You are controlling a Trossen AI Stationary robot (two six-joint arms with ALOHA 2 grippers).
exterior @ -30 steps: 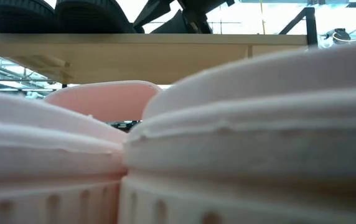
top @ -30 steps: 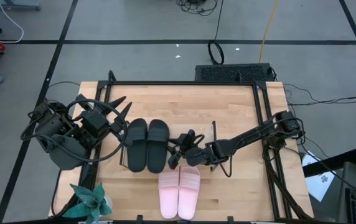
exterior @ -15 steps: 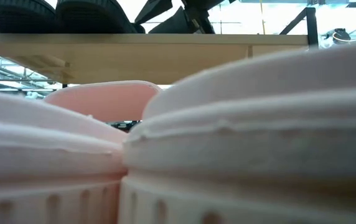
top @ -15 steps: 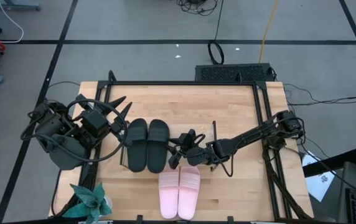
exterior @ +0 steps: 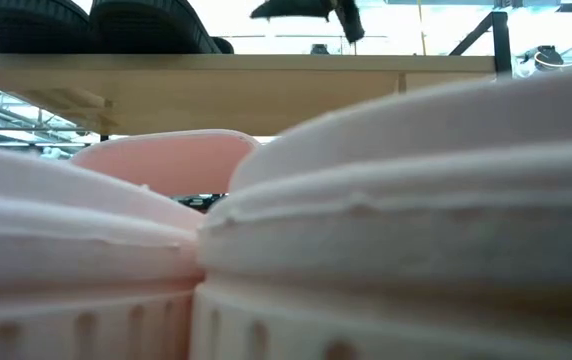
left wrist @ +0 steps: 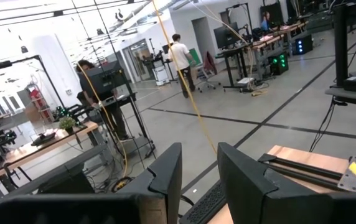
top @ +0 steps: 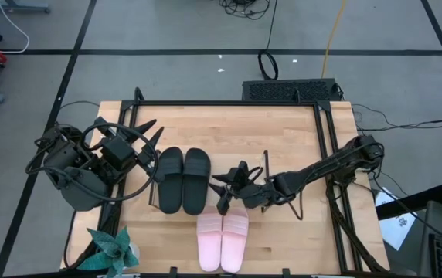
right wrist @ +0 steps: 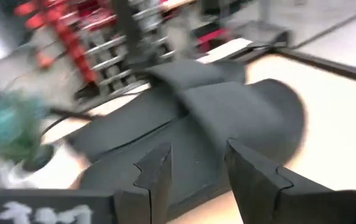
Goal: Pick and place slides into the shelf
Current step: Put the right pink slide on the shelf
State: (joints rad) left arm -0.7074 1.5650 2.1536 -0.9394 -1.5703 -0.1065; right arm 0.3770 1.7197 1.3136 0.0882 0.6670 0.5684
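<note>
The black pair of slides (top: 182, 179) lies side by side on the shelf's wooden top (top: 248, 164); in the low view the two (exterior: 86, 25) sit on the shelf board (exterior: 266, 75). The pink pair (top: 222, 238) rests sole-down on the table before the shelf and fills the low view (exterior: 386, 200). My right gripper (top: 219, 193) hovers open just right of the black slides, above the pink pair's far end, holding nothing; its wrist view looks at the black slides (right wrist: 196, 112). My left gripper (top: 150, 135) waits raised at the table's left, open and empty (left wrist: 200, 180).
A teal plant (top: 113, 251) stands at the near left corner. Black rails (top: 329, 154) frame the tabletop. A black device (top: 290, 90) lies beyond the far edge. People (left wrist: 181, 62) stand in the room behind.
My right gripper has risen above the shelf top and drawn back a little from the black slides toward the table's right and near edges, staying open. The slides have not moved.
</note>
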